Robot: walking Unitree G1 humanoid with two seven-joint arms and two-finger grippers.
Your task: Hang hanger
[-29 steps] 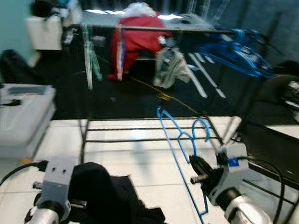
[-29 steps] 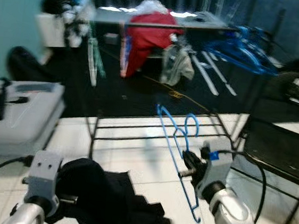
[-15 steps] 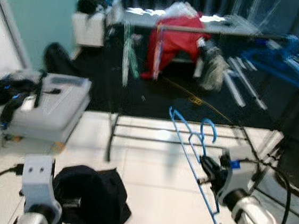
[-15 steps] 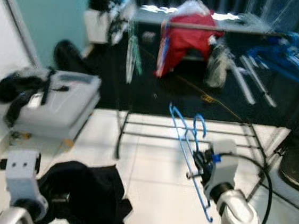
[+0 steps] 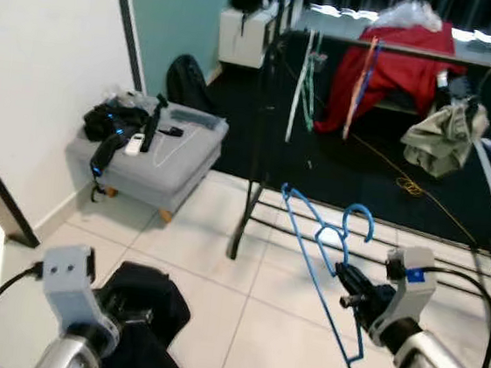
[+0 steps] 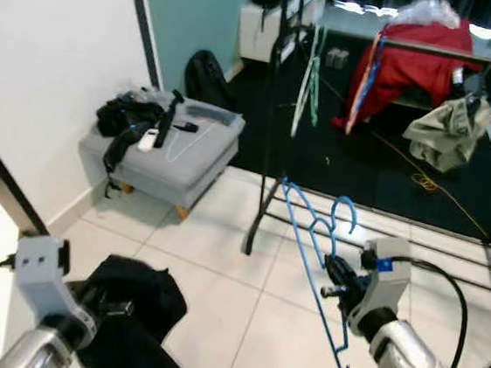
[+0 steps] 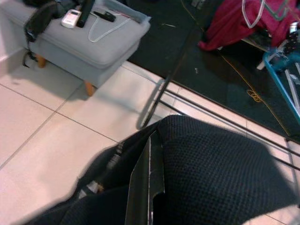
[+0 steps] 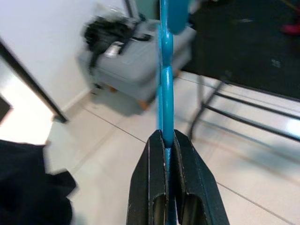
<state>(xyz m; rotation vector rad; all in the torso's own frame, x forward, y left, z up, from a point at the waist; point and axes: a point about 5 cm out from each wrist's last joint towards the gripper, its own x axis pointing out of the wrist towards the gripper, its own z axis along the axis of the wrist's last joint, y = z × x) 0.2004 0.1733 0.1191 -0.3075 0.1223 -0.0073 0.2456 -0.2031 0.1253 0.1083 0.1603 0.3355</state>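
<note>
Two grippers are at work. The right gripper (image 5: 346, 290) has its black fingers (image 8: 183, 168) pressed together on a blue hanger (image 5: 321, 262), which it holds in the air over the white tiled floor (image 5: 239, 324), hook up, in front of a black clothes rack (image 5: 265, 124). The left gripper (image 7: 147, 187) is clamped on a black garment (image 6: 131, 313) low at the left. Farther back stand a grey ottoman (image 5: 156, 153) and a red garment (image 5: 399, 64).

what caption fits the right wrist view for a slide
Right pincer shut on a blue hanger, grey ottoman beyond.
</note>
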